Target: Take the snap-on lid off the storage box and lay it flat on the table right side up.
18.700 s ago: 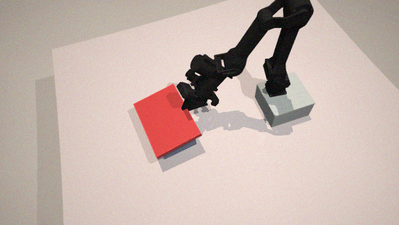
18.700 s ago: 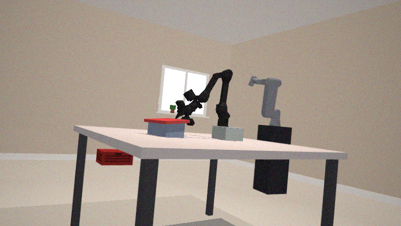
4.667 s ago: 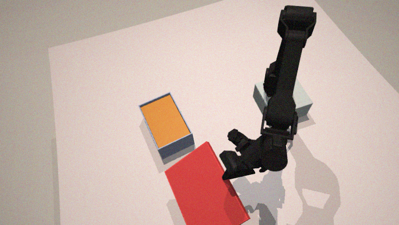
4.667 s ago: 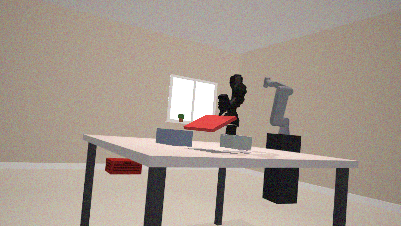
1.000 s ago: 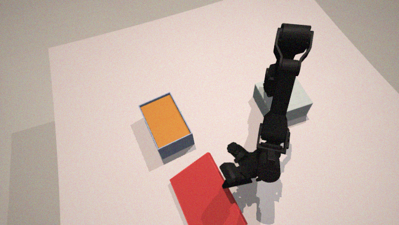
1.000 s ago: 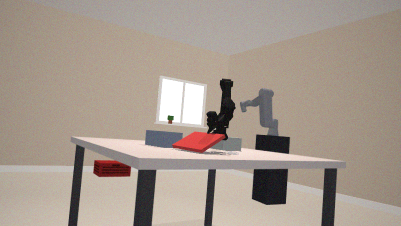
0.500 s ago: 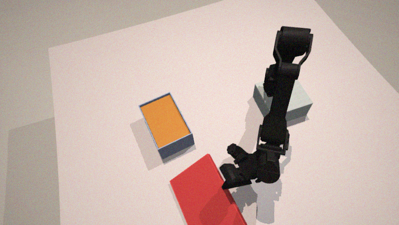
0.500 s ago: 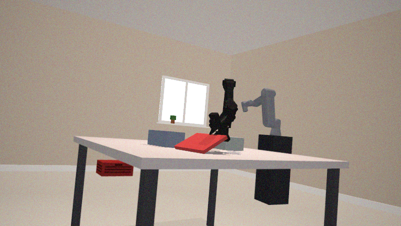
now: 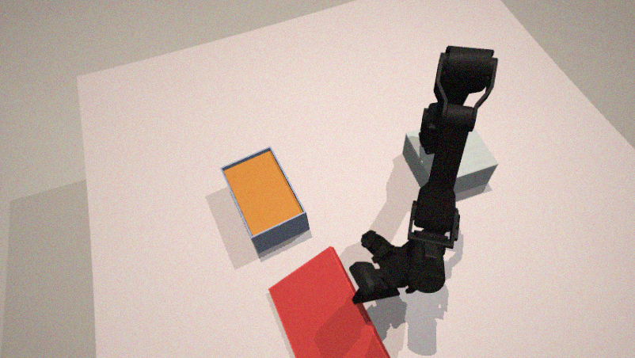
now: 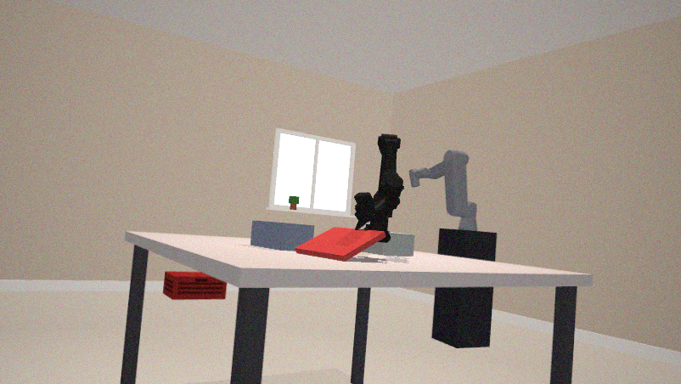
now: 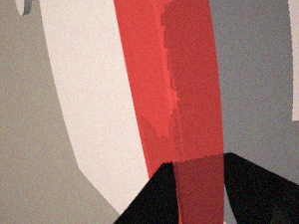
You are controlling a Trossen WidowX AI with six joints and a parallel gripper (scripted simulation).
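The storage box [image 9: 284, 230] [image 10: 281, 234] is blue-grey with an orange inside and stands open near the middle of the table. The red lid [image 9: 320, 306] [image 10: 340, 242] [image 11: 172, 95] is off the box, near the table's front edge. It hangs tilted, its near edge low near the table top and its gripped edge held up. My gripper [image 9: 359, 284] [image 10: 367, 228] is shut on the lid's right edge. In the wrist view the lid runs as a red band between the black fingers.
A pale grey block [image 9: 475, 164] [image 10: 397, 244] stands behind the arm at the right. A grey second arm [image 10: 453, 185] on a black pedestal [image 10: 464, 285] stands beyond the table. A red crate [image 10: 194, 285] shows below the table. The table's front edge lies close to the lid.
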